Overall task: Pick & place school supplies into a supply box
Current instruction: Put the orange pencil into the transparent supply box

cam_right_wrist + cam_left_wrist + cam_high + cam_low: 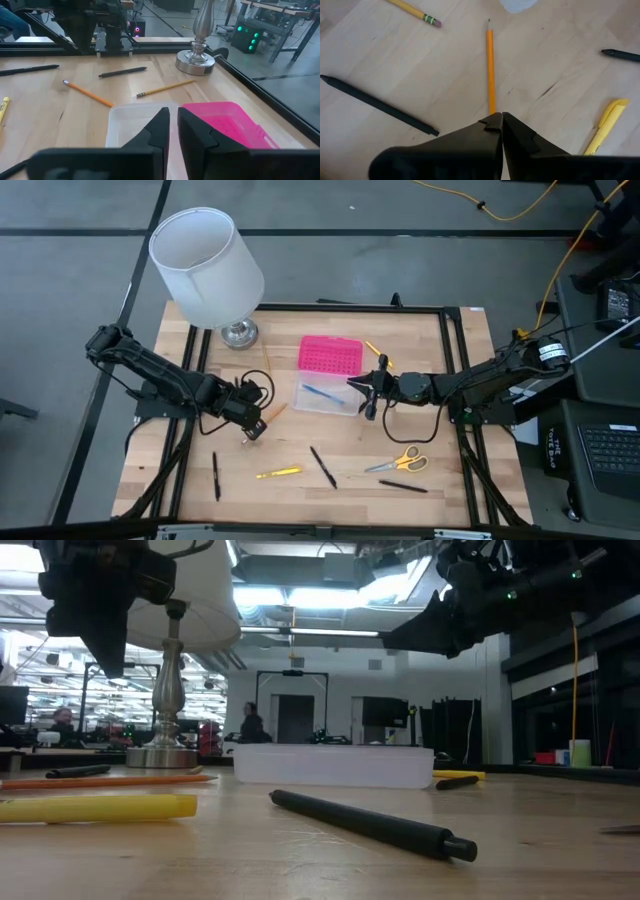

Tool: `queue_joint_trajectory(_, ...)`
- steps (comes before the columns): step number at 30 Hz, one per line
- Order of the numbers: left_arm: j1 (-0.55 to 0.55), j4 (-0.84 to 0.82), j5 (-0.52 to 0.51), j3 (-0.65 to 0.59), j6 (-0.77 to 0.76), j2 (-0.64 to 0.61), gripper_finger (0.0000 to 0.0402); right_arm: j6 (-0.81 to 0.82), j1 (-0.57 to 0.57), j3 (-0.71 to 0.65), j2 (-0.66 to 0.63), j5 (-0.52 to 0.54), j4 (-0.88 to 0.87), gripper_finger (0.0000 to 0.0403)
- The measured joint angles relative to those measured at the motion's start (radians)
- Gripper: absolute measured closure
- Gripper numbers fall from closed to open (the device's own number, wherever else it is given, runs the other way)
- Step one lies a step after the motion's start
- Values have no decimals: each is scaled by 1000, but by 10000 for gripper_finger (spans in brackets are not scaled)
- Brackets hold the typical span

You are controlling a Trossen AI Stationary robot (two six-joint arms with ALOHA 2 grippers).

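Orange pencil (490,70) lay on the table, left gripper (501,119) clenched in the air above it, not gripping it. Right gripper (173,117) hung over the clear box (322,396), jaws slightly apart, apparently empty. Risk: so thin a pencil could slip out.

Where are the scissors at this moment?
In the high view, the yellow-handled scissors lie on the table's right front area, between a black pen and the clear base, below the right gripper.
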Motion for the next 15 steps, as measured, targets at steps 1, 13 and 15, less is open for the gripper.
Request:
queue_joint_trajectory(1,0,0,4,0,2,0,397,0,0,0,0,0,0,359)
queue_joint_trajectory(13,0,-1,41,0,5,0,394,0,0,0,0,0,0,359)
queue_joint_trajectory(15,0,-1,40,0,2,0,386,0,0,0,0,0,0,359)
